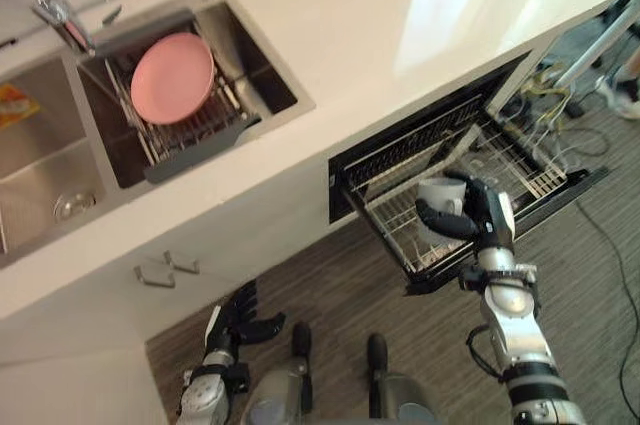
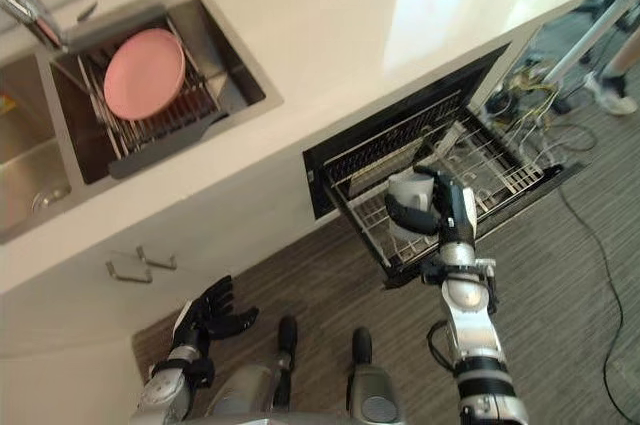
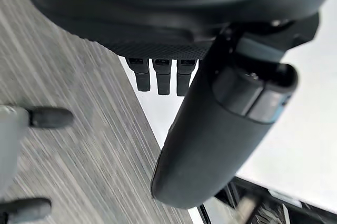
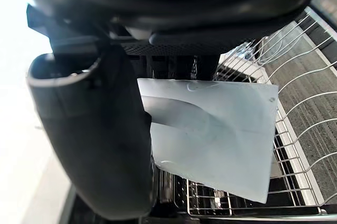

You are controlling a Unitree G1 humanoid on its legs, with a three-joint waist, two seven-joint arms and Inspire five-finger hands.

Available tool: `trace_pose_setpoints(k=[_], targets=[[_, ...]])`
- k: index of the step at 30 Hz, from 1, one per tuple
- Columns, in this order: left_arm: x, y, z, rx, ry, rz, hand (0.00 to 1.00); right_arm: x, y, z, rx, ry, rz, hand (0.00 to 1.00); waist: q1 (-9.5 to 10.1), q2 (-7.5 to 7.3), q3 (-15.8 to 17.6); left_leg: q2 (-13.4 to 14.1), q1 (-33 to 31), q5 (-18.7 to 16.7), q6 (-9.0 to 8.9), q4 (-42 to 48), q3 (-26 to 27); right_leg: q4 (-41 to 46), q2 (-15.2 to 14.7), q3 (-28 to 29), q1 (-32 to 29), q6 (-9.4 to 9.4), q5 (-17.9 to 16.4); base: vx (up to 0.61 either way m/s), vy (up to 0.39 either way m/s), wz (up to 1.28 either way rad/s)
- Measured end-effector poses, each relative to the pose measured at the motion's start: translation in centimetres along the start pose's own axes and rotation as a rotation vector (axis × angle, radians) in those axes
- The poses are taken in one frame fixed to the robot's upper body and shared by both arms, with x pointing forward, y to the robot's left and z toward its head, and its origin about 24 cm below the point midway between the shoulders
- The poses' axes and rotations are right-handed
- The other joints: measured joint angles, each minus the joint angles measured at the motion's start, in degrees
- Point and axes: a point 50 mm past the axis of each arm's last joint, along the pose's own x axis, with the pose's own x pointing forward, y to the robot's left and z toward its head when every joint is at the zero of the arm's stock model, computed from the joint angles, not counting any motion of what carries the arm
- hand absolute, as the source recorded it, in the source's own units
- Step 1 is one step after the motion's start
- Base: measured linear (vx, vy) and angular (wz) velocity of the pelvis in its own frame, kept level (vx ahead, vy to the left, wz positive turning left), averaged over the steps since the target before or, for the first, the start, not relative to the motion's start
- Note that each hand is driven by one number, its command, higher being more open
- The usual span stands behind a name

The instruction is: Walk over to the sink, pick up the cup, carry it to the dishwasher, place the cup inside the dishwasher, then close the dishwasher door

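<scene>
The left hand [image 1: 240, 323] hangs low at the robot's side over the floor, its fingers relaxed and loosely spread, holding nothing. Further out, the right hand [image 1: 490, 215] reaches over the pulled-out rack [image 1: 392, 217] of the dishwasher [image 1: 420, 130], its thumb and fingers curled round the pale cup [image 4: 221, 139]. The cup sits above the rack's wires, and it is not clear whether its base touches them. Beyond lie the counter [image 1: 350, 35] and the sink [image 1: 272, 77], where a pink plate [image 1: 172, 77] rests in a wire drainer.

The step in hand appears to be placing the cup. The next move likely calls for lowering it between the wires, loosening the grip, drawing the hand clear, then closing the dishwasher.
</scene>
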Motion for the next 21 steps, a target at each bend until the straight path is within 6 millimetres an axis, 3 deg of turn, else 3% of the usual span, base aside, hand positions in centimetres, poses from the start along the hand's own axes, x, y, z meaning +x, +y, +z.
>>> trace_pose_setpoints(k=[10, 19, 20, 21], targets=[[1.2, -0.1, 1.4, -0.028, -0.049, 0.049, 0.9, 4.0, -1.0, 2.3, -0.062, -0.019, -0.098, 0.3, 1.44, 0.59, 5.8, -0.1, -4.0, 1.1, 0.35, 0.2, -0.9, 2.1, -0.1, -0.2, -4.7, -0.16, -0.1, -0.03, -0.005, 0.03], [2.2, -0.7, 3.2, -0.054, -0.114, 0.037, 0.9, 5.6, -0.6, 2.8, -0.096, 0.005, -0.108, 0.3, 1.91, 1.37, 7.8, -0.2, -5.0, 1.7, 0.34, -0.1, -1.9, 2.9, -0.1, -1.1, -5.8, -0.61, -0.4, 0.0, -0.007, 0.04], [2.3, -0.9, 3.4, -0.053, -0.119, 0.032, 0.9, 5.8, -0.5, 2.9, -0.095, 0.008, -0.109, 0.9, 2.07, 1.6, 7.9, -0.2, -5.1, 2.0, 0.36, -0.5, -1.9, 3.0, -0.1, -1.1, -6.0, -0.61, -0.4, 0.0, 0.0, 0.0], [2.3, -0.9, 3.4, -0.053, -0.123, 0.031, 0.9, 5.8, -0.5, 2.9, -0.097, 0.009, -0.107, 0.9, 2.16, 1.68, 8.0, -0.2, -5.1, 2.1, 0.39, -0.7, -1.9, 3.0, -0.1, -1.0, -6.2, -0.61, -0.4, 0.0, 0.0, 0.0]])
